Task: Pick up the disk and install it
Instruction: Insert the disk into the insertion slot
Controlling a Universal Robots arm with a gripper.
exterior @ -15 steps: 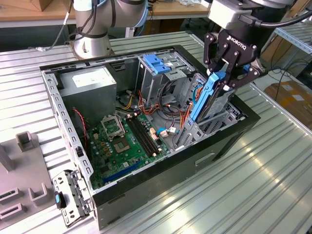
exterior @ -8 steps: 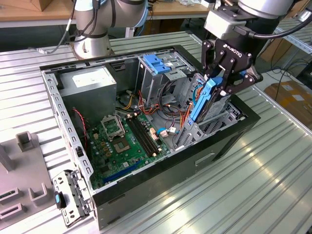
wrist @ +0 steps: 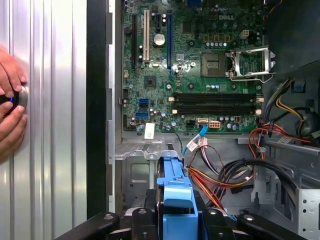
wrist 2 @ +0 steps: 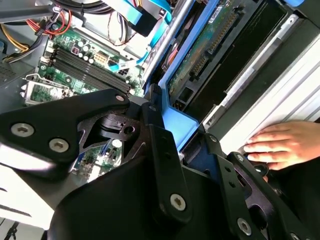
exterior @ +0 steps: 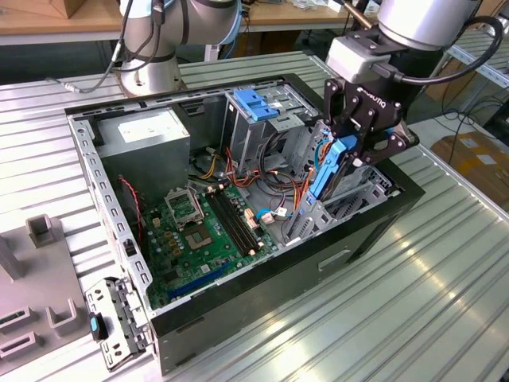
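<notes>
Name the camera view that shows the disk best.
The second wrist view: the disk shows its board face, connector and blue rail close up. The exterior view shows its blue-railed edge clamped in the gripper above the case; the first wrist view, its blue end.

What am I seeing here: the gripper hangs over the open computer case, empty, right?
Not empty. The exterior view shows the gripper shut on the disk, held by its blue-railed edge. It does hang over the open case.
</notes>
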